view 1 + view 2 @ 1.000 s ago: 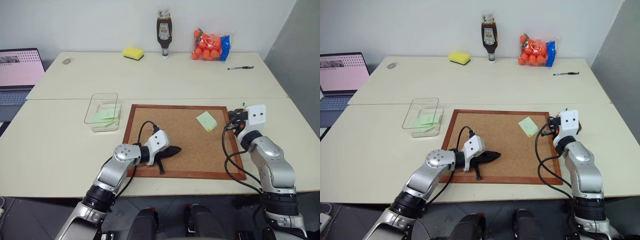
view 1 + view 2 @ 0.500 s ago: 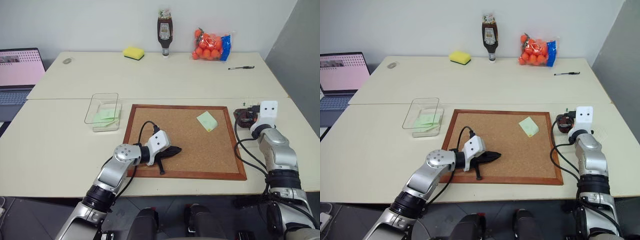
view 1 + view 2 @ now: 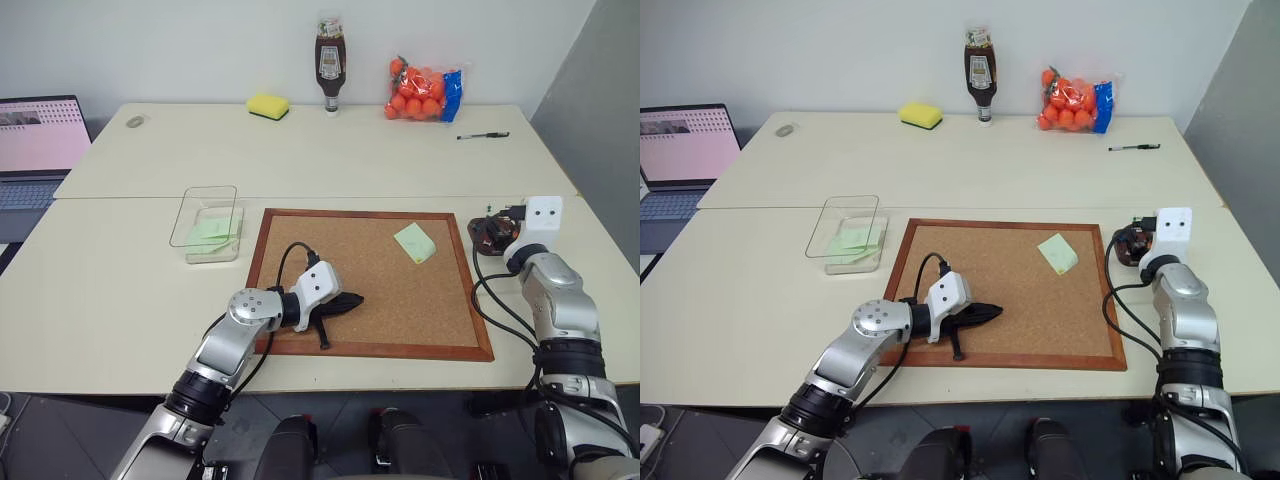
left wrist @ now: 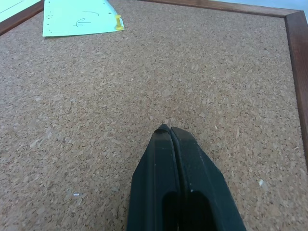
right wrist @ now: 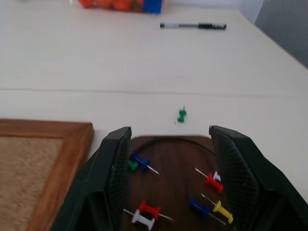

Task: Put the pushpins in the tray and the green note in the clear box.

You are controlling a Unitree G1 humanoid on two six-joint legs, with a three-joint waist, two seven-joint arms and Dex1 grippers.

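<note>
Pushpins are gathering in the tray point(image 5: 173, 178): you are looking at red, blue, yellow, white and one green-headed pin point(image 5: 132, 165) lying in the dark brown dish, while another green pushpin point(image 5: 182, 115) is lying on the counter point(image 3: 300, 160) just beyond the dish's far rim. Your right end effector point(image 5: 168, 159) is hanging over the tray with its fingers spread, where a second ago they were pressed together, and the arm has swung from the corkboard's right edge out to the dish. That reads as a pin just let go there.

One green note point(image 3: 414, 242) is sitting on the corkboard point(image 3: 330, 300), fastened by a yellow pin point(image 4: 118, 22), well apart from the clear box point(image 3: 206, 223), which is already holding a pale green sheet. Your left end effector point(image 4: 168, 131) is resting closed and empty over the cork. The stray green pin probably needs collecting, and the pinned note needs freeing.
</note>
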